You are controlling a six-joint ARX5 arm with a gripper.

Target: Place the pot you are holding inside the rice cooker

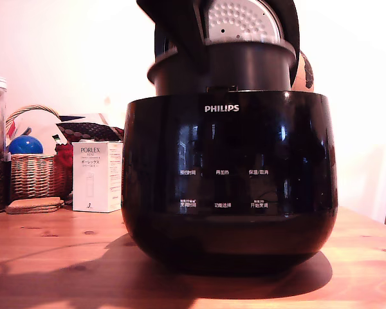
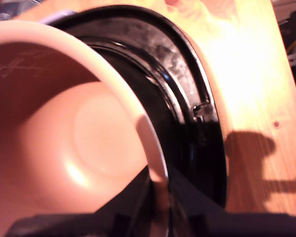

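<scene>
half the pot (image 1: 225, 67) sits inside the rice cooker (image 1: 228, 187).

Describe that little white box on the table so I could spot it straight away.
Start at the big glossy black Philips rice cooker in the middle of the wooden table. On the exterior view's left, beside a wicker basket holding a blue ball, stands the box. It is the only white, upright carton there, printed PORLEX near its top.
</scene>
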